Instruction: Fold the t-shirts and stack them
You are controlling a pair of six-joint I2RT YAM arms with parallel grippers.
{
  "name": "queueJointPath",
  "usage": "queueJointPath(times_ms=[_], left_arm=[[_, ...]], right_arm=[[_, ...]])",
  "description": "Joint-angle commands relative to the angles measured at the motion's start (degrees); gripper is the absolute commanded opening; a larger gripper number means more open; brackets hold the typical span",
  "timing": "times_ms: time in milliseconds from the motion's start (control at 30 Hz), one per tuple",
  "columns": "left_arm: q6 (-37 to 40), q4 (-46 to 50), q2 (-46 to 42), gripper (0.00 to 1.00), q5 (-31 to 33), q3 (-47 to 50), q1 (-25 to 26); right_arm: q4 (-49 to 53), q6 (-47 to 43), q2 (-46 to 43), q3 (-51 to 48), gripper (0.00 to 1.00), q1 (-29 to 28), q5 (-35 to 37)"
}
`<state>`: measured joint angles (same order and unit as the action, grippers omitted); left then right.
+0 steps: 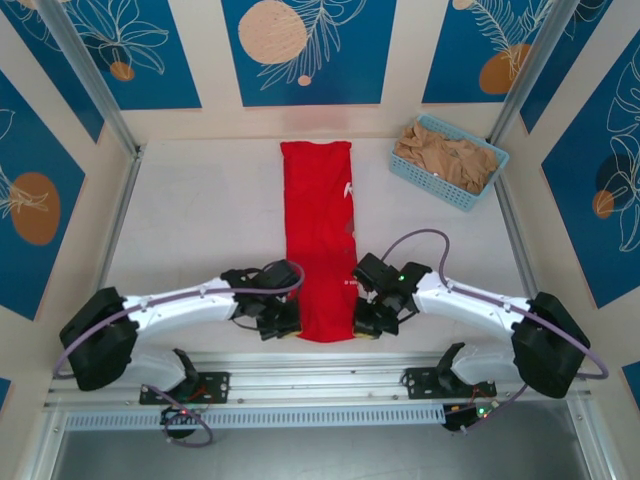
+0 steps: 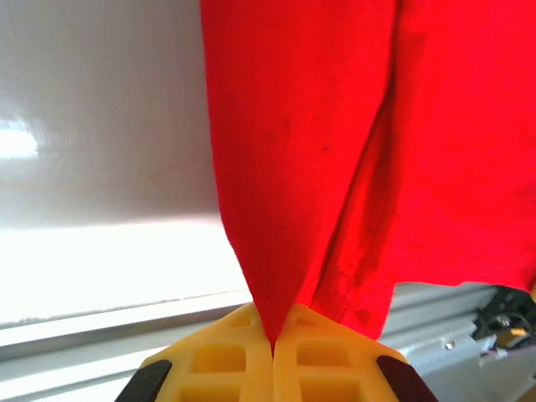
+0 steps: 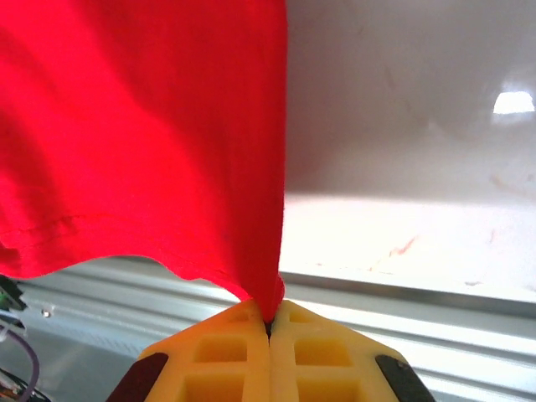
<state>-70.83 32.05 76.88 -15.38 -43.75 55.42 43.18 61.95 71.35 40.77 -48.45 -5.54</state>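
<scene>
As you look down on the table [image 1: 200, 220], the red shirt [image 1: 318, 230] lies as a long strip down its middle; the basket [image 1: 430, 183] at far right holds tan shirts [image 1: 445, 157]. Your left gripper [image 1: 283, 325] and right gripper [image 1: 365, 322] each pinch a near corner, jaws pressed together on cloth.
</scene>
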Motion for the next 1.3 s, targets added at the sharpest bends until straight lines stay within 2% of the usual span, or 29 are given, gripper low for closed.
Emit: queueJointPath(times_ms=[0,100,267,367,533,700,900,1167,1200,1267], left_arm=[[-1.41,3.85,-5.45,0.00,1.39,0.16,0.48],[-2.91,3.14,-7.40,0.00,3.64,-0.24,-0.40],[-2.66,1.70,-4.99,0.00,5.60,-3.93,-4.07],[-1.55,3.13,-3.27,0.00,7.80,-7.95,-7.42],[0.32,0.34,0.98,0.00,5.70,-13.21,-15.06],[6.06,0.71,10.39,0.00,3.97,-23.46,-21.89],[11.49,0.36,27.58,0.00,-0.09,-38.07,-28.62],[15.06,4.87,43.92,0.00,-1.69,-53.98,-33.36],[15.49,5.03,45.19,0.02,-2.05,-55.15,-33.69],[16.17,5.21,46.65,0.16,-2.42,-56.63,-34.14]], right_arm=[[4.07,3.00,-2.85,1.42,0.00,-0.37,0.21],[5.43,1.13,-3.00,4.48,0.00,2.30,0.86],[8.18,-4.73,1.16,12.77,0.00,8.48,0.31],[8.30,-7.88,4.42,17.59,0.00,12.84,-0.95],[8.83,-13.16,13.13,28.38,0.00,18.45,-2.29],[8.69,-17.00,23.74,40.59,0.00,23.06,-3.27],[8.46,-18.84,40.44,55.40,0.00,28.47,-5.40],[12.32,-22.15,59.91,75.71,0.00,31.19,-7.40],[13.27,-22.47,61.23,77.70,0.01,31.34,-6.96],[13.86,-22.90,62.65,79.92,0.05,31.87,-6.83]])
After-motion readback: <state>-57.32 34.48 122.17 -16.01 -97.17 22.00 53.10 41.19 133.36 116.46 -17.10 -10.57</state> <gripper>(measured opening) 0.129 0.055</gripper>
